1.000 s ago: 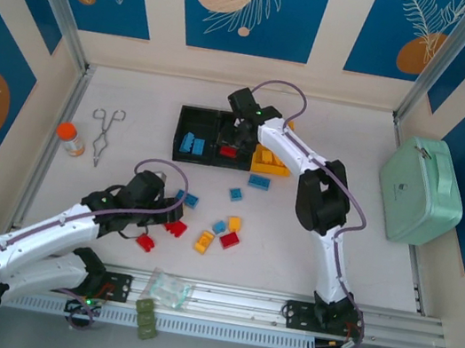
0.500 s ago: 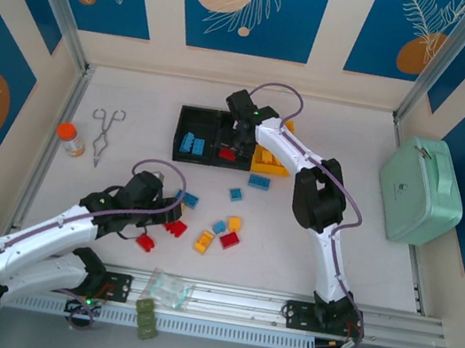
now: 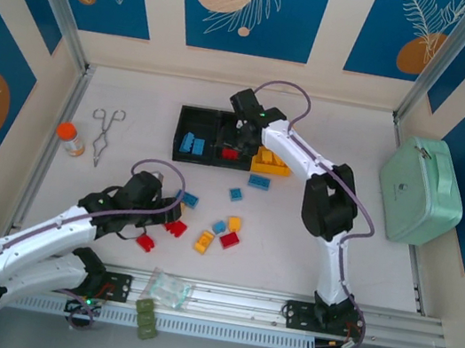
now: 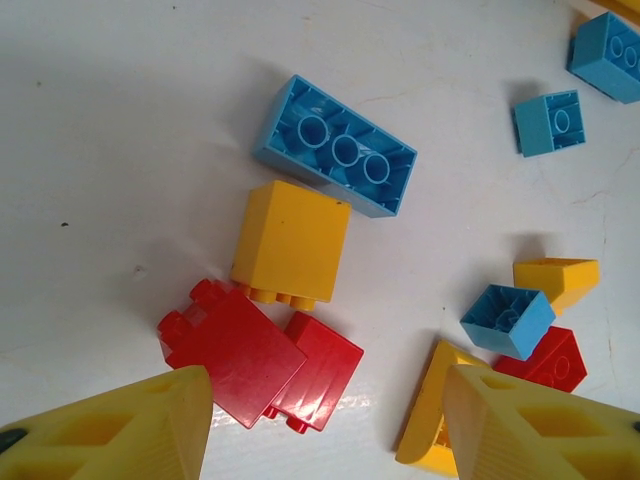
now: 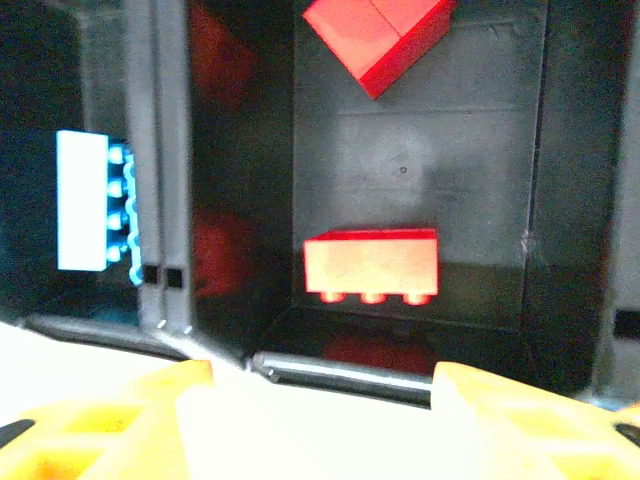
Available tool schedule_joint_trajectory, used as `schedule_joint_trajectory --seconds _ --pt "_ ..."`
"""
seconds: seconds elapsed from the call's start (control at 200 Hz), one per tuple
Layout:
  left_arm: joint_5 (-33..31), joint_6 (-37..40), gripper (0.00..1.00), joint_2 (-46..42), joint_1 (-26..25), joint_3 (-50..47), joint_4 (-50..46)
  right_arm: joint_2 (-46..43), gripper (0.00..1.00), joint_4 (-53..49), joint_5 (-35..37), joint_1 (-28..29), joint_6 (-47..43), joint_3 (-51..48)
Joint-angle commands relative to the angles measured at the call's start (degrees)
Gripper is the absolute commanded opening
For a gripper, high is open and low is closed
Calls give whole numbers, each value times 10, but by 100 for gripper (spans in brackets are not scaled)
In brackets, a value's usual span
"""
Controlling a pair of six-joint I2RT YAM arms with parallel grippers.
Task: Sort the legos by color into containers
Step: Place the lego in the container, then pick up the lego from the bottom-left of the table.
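Note:
Three joined containers stand at the back: a black bin [image 3: 191,131] with light blue legos [image 3: 191,142], a middle black bin [image 3: 232,138] with red legos [image 5: 371,263], and a yellow bin [image 3: 270,163]. My right gripper [image 3: 243,125] hovers over the middle bin's near rim, open [image 5: 320,385] and empty. Loose legos lie mid-table. My left gripper [image 3: 161,218] hangs open [image 4: 322,385] above two touching red bricks [image 4: 235,345], holding nothing. A yellow brick [image 4: 292,242] and a long blue brick [image 4: 335,147] lie just beyond them.
More loose bricks lie to the right: blue [image 3: 259,181], blue [image 3: 235,193], yellow [image 3: 203,241], red [image 3: 229,239]. Metal tongs [image 3: 104,135] and an orange-capped bottle [image 3: 70,139] sit at the left. A mint-green case [image 3: 420,191] stands at the right, a clear bag [image 3: 167,287] at the near edge.
The right gripper's jaws have widened over the middle bin and its elbow has swung slightly right. The left arm has barely moved.

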Motion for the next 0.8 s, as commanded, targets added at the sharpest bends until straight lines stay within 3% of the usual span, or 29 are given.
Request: schedule_joint_trajectory --seconds 0.0,0.35,0.56,0.79 --pt "1 13 62 11 7 16 -16 -69 59 24 -4 10 -13 -42" --pt "-21 25 62 55 8 72 -122 -246 59 85 -25 29 -17 -275" --pt "-59 -26 64 45 8 97 -262 -325 59 97 -26 52 -4 -376" --pt "-14 -115 69 -2 8 44 -270 -397 61 170 -81 91 0 -484"
